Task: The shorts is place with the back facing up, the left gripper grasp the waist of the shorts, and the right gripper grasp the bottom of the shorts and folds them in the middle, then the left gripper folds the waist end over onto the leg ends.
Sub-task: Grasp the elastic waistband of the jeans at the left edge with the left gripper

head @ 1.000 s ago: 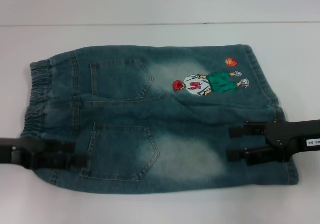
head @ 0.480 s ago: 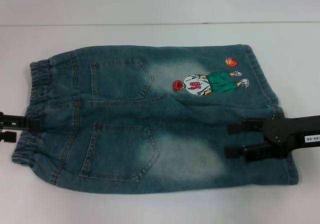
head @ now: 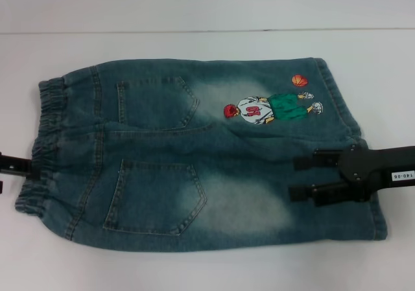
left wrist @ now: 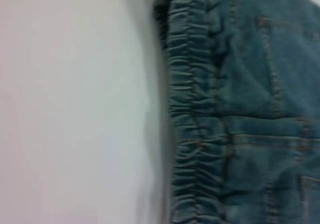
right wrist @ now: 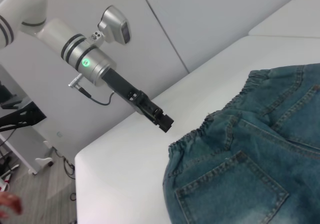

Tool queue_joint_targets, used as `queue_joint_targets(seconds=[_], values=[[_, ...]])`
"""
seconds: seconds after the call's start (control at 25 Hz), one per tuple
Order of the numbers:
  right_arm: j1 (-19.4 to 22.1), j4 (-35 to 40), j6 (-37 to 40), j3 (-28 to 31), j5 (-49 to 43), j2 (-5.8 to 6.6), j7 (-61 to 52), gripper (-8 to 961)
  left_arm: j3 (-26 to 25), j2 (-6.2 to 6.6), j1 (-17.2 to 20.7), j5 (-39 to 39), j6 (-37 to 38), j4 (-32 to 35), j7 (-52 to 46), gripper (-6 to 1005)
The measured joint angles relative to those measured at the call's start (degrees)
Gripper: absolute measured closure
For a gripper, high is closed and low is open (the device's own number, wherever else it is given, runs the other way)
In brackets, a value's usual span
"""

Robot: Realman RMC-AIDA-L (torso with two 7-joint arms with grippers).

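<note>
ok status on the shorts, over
Left hand off the waist, at table edge. Right hand open over leg ends. Shorts flat, unfolded.

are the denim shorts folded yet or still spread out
Spread flat: the blue-green faded denim shorts show both patch pockets, the ruffled elastic waist and the stitched leg ends at opposite ends.

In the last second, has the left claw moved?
Yes. The left claw has pulled back off the shorts, out past the waist toward the table's left edge.
</note>
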State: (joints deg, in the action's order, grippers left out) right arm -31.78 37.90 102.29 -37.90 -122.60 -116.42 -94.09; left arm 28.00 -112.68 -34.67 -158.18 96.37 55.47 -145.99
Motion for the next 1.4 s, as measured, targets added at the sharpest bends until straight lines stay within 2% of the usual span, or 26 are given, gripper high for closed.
queue_joint_targets(seconds=[0.24,0.68,1.4], values=[[-0.7,0.0,-0.7,-0.4,-0.1,0.05,-0.2,12,2.7,-0.25,-0.7,-2.3,-2.8,-1.9,-1.7,50],[-1.5,0.0,-1.4,-0.8,-0.1,0.07,-0.5,12,5.5,-0.50,-1.4,-2.5,-3.1,-2.2,-2.6,49],[-1.7,0.0,-2.1,-1.2,-0.1,0.04,-0.5,12,6.2,-1.19,-1.6,-3.3,-3.1,-3.0,-3.1,50]])
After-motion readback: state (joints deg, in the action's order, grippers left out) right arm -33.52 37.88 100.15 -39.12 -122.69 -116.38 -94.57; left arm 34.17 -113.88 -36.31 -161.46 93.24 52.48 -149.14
